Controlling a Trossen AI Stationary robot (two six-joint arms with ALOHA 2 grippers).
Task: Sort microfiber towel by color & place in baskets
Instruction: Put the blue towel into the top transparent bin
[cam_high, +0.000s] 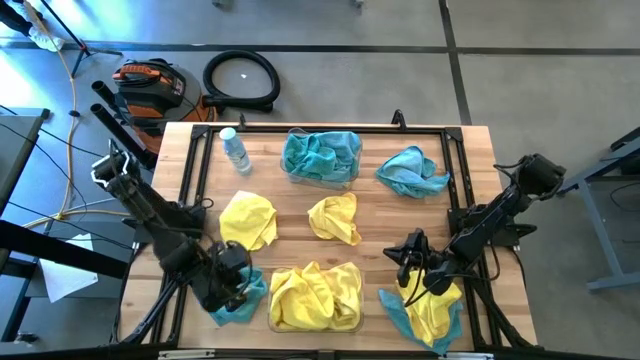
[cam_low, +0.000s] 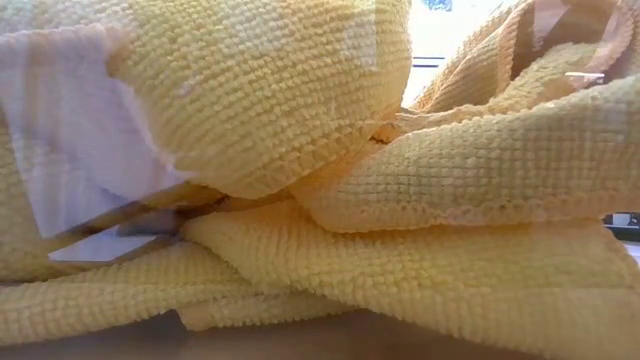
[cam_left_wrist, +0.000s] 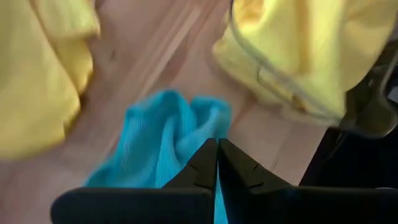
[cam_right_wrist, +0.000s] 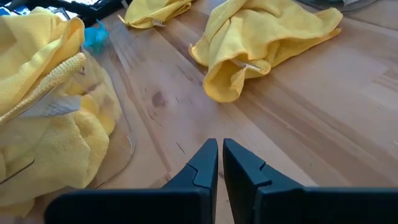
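**Sorting well under way, six cloths still loose**

The small soft microfiber towels are split between bins and bare table. The clear plastic rectangular basket at the table's far side holds a heap of teal-blue cloths, and its twin at the near edge is piled with bright yellow cloths; that part looks done. Left out on the pale wooden slatted tabletop are two crumpled yellow cloths in the middle, a teal cloth at the far right, a teal cloth at the near left, and a yellow one lying over a teal one at the near right.

The left gripper is above the near-left teal cloth with its fingers pressed together, though whether they grip a fold of it is not clearly shown. The right gripper hangs low over bare wood beside the yellow basket, fingers nearly together and holding nothing. A small clear water bottle stands at the far left.
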